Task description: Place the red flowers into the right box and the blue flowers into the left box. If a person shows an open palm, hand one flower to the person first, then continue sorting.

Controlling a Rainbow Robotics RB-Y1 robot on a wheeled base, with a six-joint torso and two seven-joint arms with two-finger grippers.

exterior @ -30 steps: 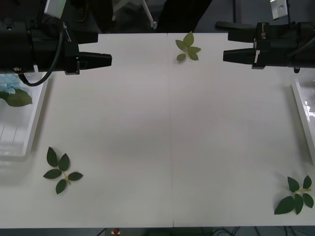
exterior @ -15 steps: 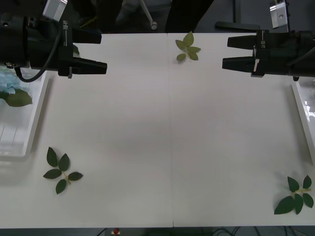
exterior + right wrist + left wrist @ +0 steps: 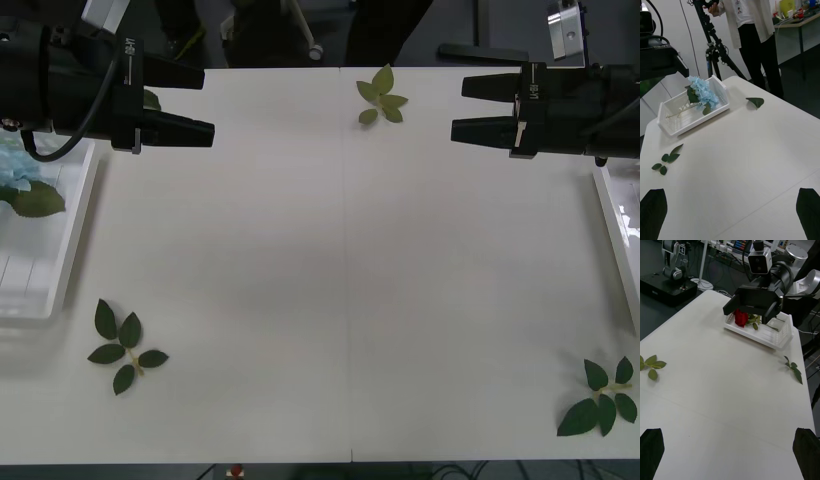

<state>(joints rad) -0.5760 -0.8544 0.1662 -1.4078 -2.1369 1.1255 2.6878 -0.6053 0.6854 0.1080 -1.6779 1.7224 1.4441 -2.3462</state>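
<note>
Both grippers hover open and empty over the table's far side. My left gripper (image 3: 203, 103) is at the far left, my right gripper (image 3: 460, 108) at the far right, their fingers pointing at each other. The left box (image 3: 62, 255) lies at the left edge with a blue flower (image 3: 14, 176) in it. The right wrist view shows that blue flower (image 3: 702, 92) in the left box (image 3: 685, 122). The right box (image 3: 612, 235) lies at the right edge. In the left wrist view a red flower (image 3: 740, 317) rests in the right box (image 3: 769, 338), behind my right gripper (image 3: 752, 309).
Loose green leaf sprigs lie on the white table: one at the far middle (image 3: 380, 97), one near front left (image 3: 125, 345), one at the front right corner (image 3: 603, 396). A tripod (image 3: 713, 52) stands beyond the table's far edge.
My left gripper has drawn back a little to the left and its fingers now stand spread. The right gripper shifted slightly a second ago and has held still since.
</note>
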